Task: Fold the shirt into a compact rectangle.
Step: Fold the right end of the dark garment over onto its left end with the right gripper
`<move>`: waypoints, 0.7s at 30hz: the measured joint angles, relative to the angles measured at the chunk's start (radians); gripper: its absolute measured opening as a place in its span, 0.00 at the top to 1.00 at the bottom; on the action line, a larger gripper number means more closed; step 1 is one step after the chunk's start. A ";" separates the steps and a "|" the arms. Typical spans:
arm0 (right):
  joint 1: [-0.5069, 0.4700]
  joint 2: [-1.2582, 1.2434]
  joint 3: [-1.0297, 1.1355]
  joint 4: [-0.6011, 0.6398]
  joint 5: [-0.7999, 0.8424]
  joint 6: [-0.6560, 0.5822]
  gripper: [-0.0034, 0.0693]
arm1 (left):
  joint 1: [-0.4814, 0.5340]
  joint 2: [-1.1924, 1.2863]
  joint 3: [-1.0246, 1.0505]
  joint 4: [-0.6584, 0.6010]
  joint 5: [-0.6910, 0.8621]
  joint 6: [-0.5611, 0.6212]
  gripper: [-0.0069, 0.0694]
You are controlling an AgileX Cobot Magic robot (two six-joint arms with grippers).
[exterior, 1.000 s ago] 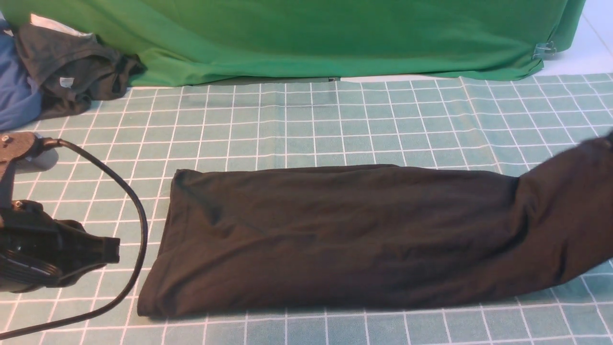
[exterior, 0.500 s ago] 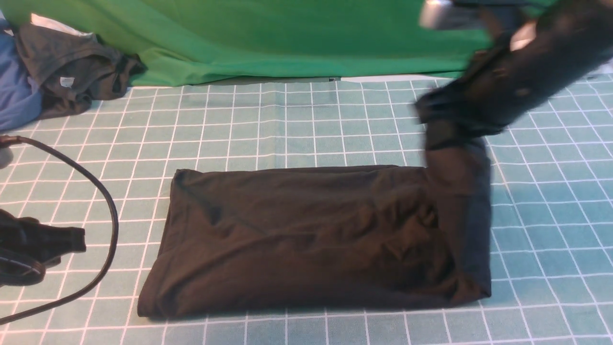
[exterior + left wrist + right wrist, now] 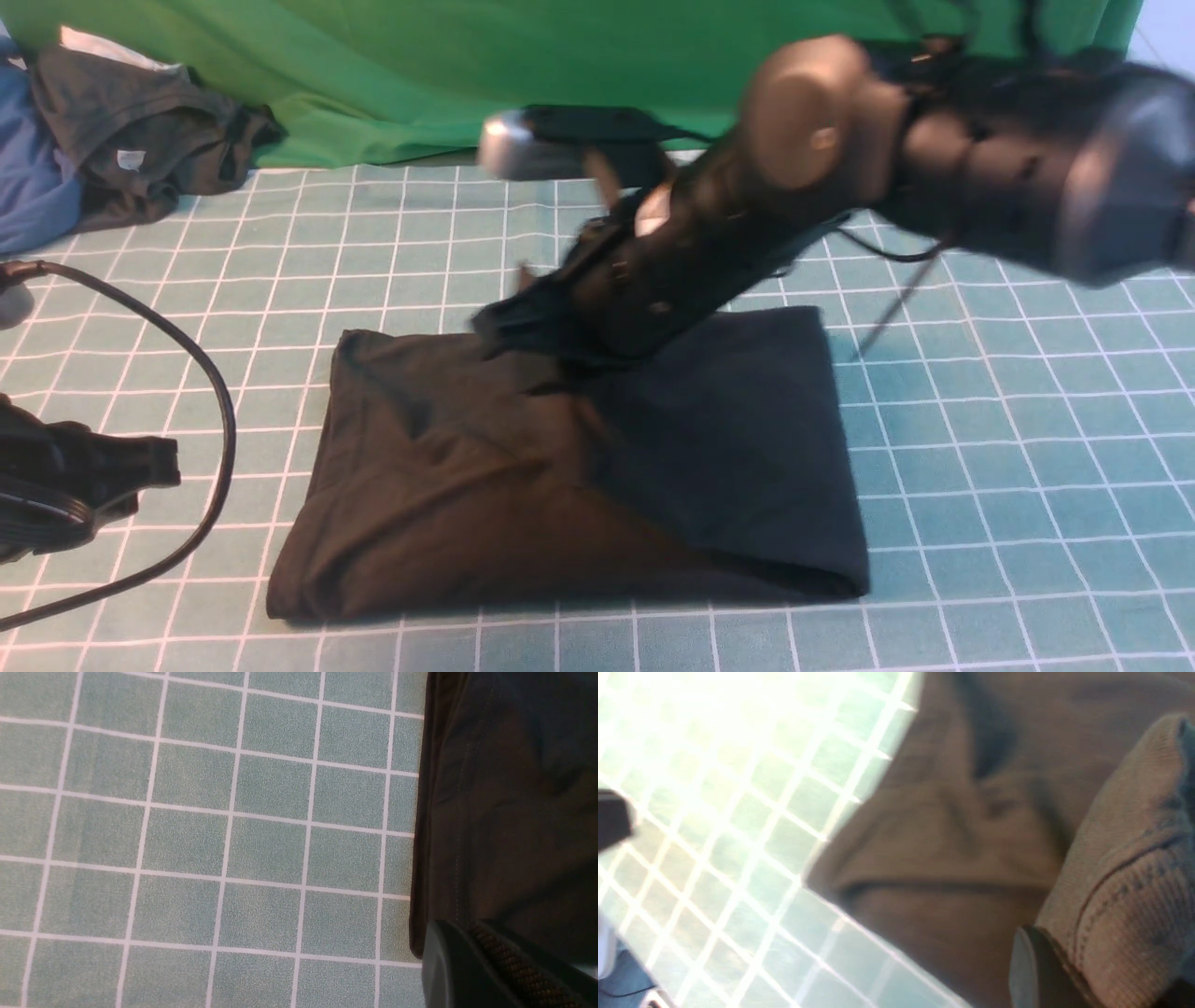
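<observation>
The black shirt (image 3: 439,485) lies folded on the green checked cloth. Its right end is lifted and carried leftward over the middle, making a doubled layer (image 3: 738,439). My right gripper (image 3: 509,327) is shut on that end's hem above the shirt's far edge; the right wrist view shows the stitched hem (image 3: 1129,868) pinched at the right gripper (image 3: 1045,942). My left gripper (image 3: 154,467) hangs shut and empty to the left of the shirt. In the left wrist view, the left gripper (image 3: 467,933) sits by the shirt's left edge (image 3: 504,812).
A dark grey garment (image 3: 140,140) and a blue garment (image 3: 28,177) are piled at the far left corner. A green backdrop cloth (image 3: 560,75) hangs along the back. A black cable (image 3: 210,392) loops over the table to the left of the shirt.
My right arm has swung from the far right to the left, dragging the shirt's right end up and over its middle. The left gripper drew back slightly to the left.
</observation>
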 joint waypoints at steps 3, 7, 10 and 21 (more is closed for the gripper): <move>0.036 0.052 -0.060 0.021 -0.005 0.001 0.86 | 0.000 0.000 0.000 -0.003 0.000 0.000 0.90; 0.074 0.127 -0.144 0.035 -0.009 0.019 0.86 | 0.000 0.000 0.000 -0.005 0.000 0.000 0.90; 0.104 0.188 -0.201 0.041 -0.009 0.028 0.86 | 0.000 0.000 0.000 -0.007 -0.001 0.000 0.90; 0.142 0.341 -0.293 0.083 -0.090 0.052 0.63 | 0.000 0.000 0.000 -0.007 -0.001 -0.003 0.90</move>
